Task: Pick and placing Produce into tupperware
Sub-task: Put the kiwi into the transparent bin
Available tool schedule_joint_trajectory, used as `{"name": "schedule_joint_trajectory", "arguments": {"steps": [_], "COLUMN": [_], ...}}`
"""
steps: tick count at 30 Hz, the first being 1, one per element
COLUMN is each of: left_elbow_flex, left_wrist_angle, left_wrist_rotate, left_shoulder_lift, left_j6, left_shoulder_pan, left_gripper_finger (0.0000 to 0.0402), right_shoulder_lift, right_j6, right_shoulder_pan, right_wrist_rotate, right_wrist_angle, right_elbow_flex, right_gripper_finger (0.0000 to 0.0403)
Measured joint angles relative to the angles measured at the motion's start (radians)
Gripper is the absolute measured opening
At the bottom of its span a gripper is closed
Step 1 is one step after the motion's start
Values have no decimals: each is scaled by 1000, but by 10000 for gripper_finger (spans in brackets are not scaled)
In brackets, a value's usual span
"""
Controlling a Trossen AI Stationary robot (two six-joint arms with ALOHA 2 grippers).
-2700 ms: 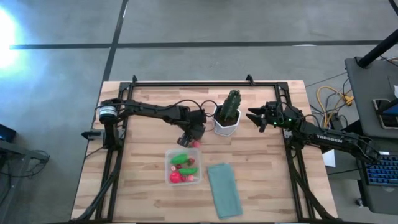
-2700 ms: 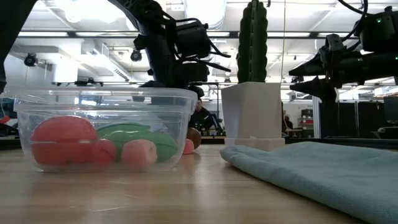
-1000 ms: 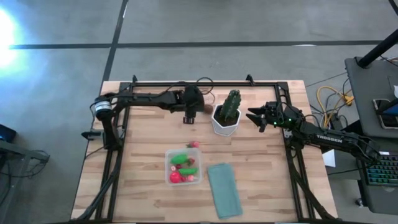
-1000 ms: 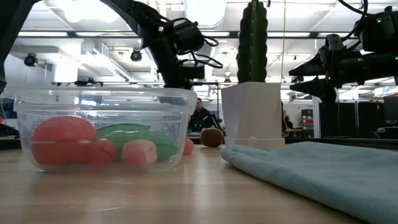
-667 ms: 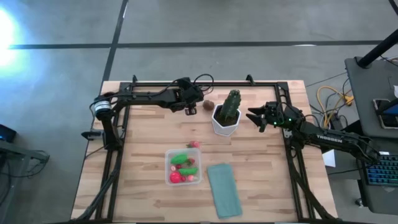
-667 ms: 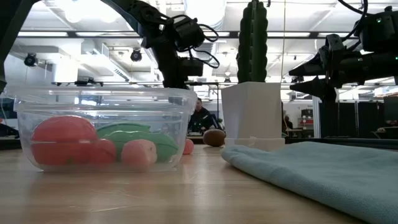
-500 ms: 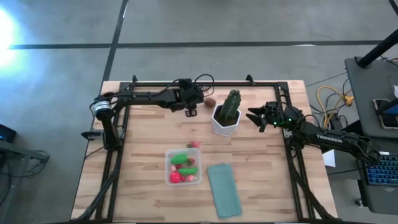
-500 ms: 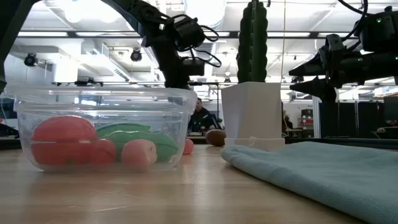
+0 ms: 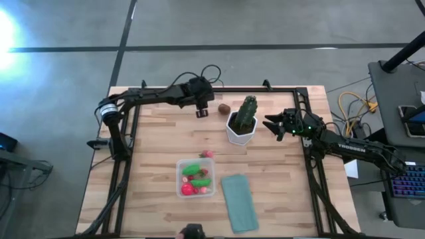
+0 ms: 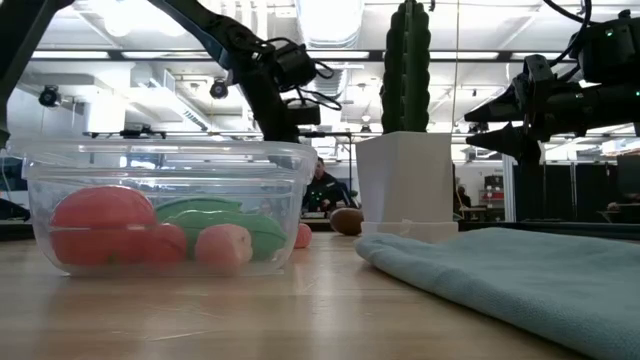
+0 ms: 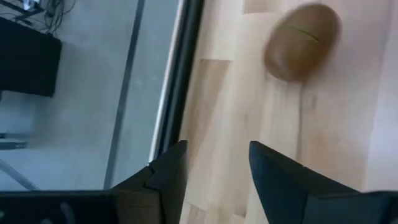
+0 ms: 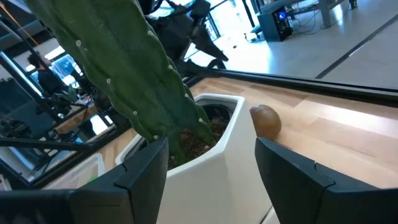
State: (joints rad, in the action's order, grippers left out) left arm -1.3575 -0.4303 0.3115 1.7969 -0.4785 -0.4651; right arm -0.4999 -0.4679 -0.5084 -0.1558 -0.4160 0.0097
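The clear square tupperware (image 9: 196, 178) (image 10: 170, 205) stands near the table's middle. It holds a red round piece, a green elongated piece and small red pieces. One tiny pink piece (image 9: 207, 154) (image 10: 302, 236) lies on the wood just beyond its far side. The brown round piece (image 9: 224, 108) (image 11: 303, 42) (image 12: 265, 120) (image 10: 346, 220) rests on the wood near the far edge, left of the cactus pot. My left gripper (image 9: 202, 110) (image 11: 214, 168) hovers open just left of it, touching nothing. My right gripper (image 9: 272, 124) (image 12: 211, 180) waits open, right of the pot.
A tall green cactus in a white pot (image 9: 241, 126) (image 12: 205, 143) stands between the two grippers. A folded teal cloth (image 9: 239, 202) (image 10: 510, 270) lies right of the tupperware. The table's dark frame rail (image 11: 180, 74) runs along the far edge, close to my left gripper.
My left gripper has drawn back toward the table's far edge, staying open. The brown piece, hidden under the arm in the high view a second ago, now shows just right of the gripper. My right arm has kept still.
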Motion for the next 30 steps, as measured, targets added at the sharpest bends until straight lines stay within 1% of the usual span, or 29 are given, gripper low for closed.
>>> {"name": "schedule_joint_trajectory", "arguments": {"steps": [4, 8, 10, 12, 14, 15, 16, 17, 19, 21, 22, 23, 25, 28, 30], "left_elbow_flex": [-3, -3, -7, -20, -25, -25, -24, -22, -22, -36, -38, -38, -33, -35, -53], "left_wrist_angle": [50, 165, 195, 190, 173, 173, 174, 166, 138, 76, 60, 48, 45, 55, 76], "left_wrist_rotate": [0, 0, 3, 44, 74, 55, 9, -59, -238, -407, -464, -497, -523, -524, -501], "left_shoulder_lift": [0, 8, 20, 33, 38, 39, 39, 38, 32, 28, 27, 27, 33, 54, 84], "left_j6": [-6, -2, -3, -26, -75, -109, -128, -130, -119, -88, -80, -79, -91, -132, -139], "left_shoulder_pan": [-9, -9, -9, -7, -7, -7, -14, -19, -28, -35, -37, -37, -38, -39, -39], "left_gripper_finger": [188, 243, 271, 291, 299, 299, 298, 296, 289, 282, 279, 276, 272, 266, 262], "right_shoulder_lift": [0, 0, 0, 0, 0, 0, 0, 0, 0, 0, 0, 0, 0, 0, 0], "right_j6": [0, 0, 0, 0, 0, 0, 0, 0, 0, 0, 0, 0, 0, 0, 0], "right_shoulder_pan": [0, 0, 0, 0, 0, 0, 0, 0, 0, 0, 0, 0, 0, 0, 0], "right_wrist_rotate": [0, 0, 0, 0, 0, 0, 0, 0, 0, 0, 0, 0, 0, 0, 0], "right_wrist_angle": [0, 0, 0, 0, 0, 0, 0, 0, 0, 0, 0, 0, 0, 0, 0], "right_elbow_flex": [0, 0, 0, 0, 0, 0, 0, 0, 0, 0, 0, 0, 0, 0, 0], "right_gripper_finger": [233, 233, 233, 233, 233, 233, 233, 233, 233, 233, 233, 233, 233, 233, 233]}}
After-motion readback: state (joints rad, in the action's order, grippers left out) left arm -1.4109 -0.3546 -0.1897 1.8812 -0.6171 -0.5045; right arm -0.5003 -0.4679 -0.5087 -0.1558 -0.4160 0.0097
